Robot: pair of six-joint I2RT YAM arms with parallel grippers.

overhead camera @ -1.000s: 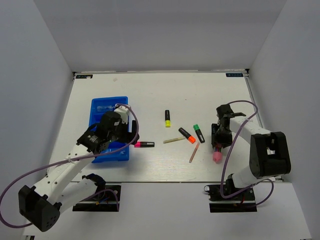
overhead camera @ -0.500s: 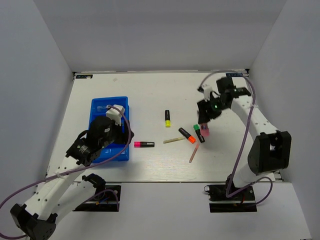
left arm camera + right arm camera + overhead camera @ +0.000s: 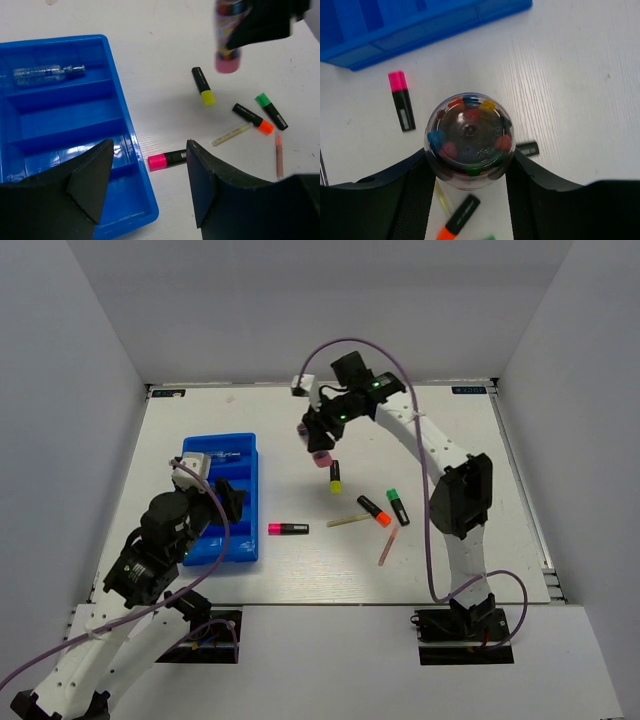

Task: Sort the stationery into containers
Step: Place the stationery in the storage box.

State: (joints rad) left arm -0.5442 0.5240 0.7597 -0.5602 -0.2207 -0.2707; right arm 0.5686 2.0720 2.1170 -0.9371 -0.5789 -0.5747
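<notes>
My right gripper point(image 3: 320, 440) hangs above the middle back of the table, shut on the pink tube point(image 3: 322, 458), which points down. The right wrist view looks straight down the tube point(image 3: 470, 137), squeezed between both fingers. Left of it lies the blue tray point(image 3: 250, 540), with a clear little bottle in its far compartment. My left gripper point(image 3: 228, 498) hovers over the tray's near right part, open and holding nothing point(image 3: 150, 150). On the table lie pink point(image 3: 288, 529), yellow point(image 3: 335, 477), orange point(image 3: 374, 511) and green point(image 3: 398, 507) highlighters.
A cream stick point(image 3: 347, 521) and a salmon stick point(image 3: 388, 546) lie near the orange highlighter. Grey walls enclose the table on three sides. The right arm stretches diagonally over the table's right half.
The right arm has carried the pink tube from the near right across to the back middle, toward the tray. The left arm has drawn back and its jaws have narrowed a little.
</notes>
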